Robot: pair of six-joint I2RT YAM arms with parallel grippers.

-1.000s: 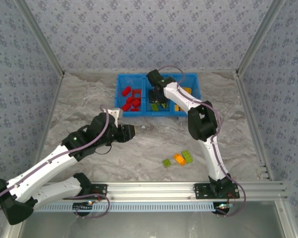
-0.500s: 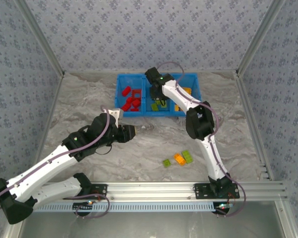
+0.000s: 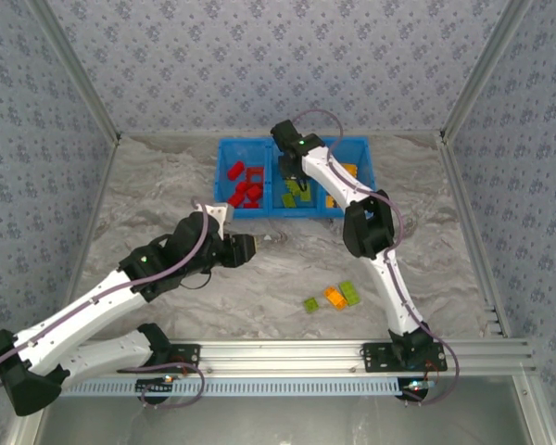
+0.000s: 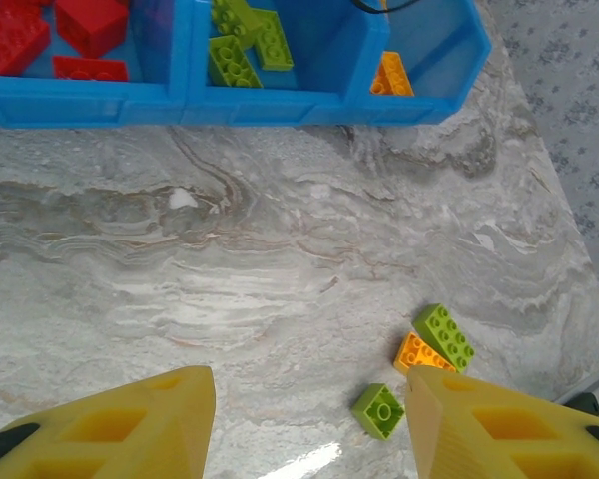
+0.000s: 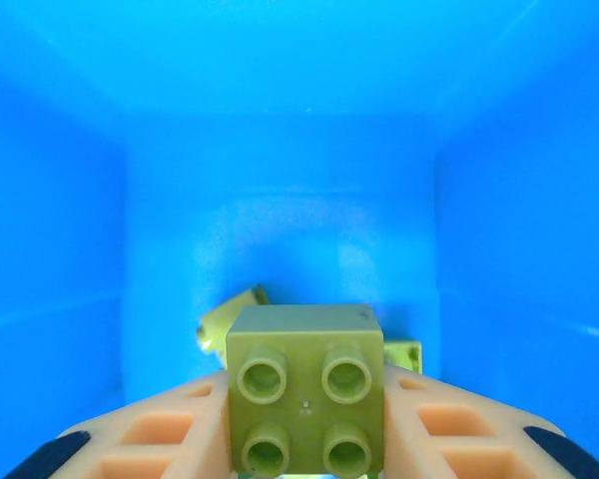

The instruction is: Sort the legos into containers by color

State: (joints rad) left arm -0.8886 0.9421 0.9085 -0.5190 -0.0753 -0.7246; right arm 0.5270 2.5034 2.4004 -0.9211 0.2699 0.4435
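Observation:
The containers are three compartments of one blue tray (image 3: 259, 212) at the back of the table. Red legos (image 3: 244, 185) lie in the left compartment, lime green ones (image 3: 290, 198) in the middle and orange ones (image 3: 341, 176) in the right. My right gripper (image 3: 293, 174) hangs over the middle compartment, shut on a green 2x2 brick (image 5: 305, 389); more green bricks (image 5: 233, 315) lie below it. My left gripper (image 4: 309, 424) hovers open over bare table. A small green brick (image 4: 379, 410), an orange brick (image 4: 420, 351) and a longer green brick (image 4: 444, 335) lie loose by its right finger.
The three loose bricks (image 3: 333, 298) sit at front centre-right, close to the right arm's lower link (image 3: 398, 297). The left arm (image 3: 120, 287) stretches across the front left. Patterned walls and metal rails close the table in on all sides.
My right gripper has shifted slightly toward the back of the middle compartment, still holding the green brick. The left arm has barely moved.

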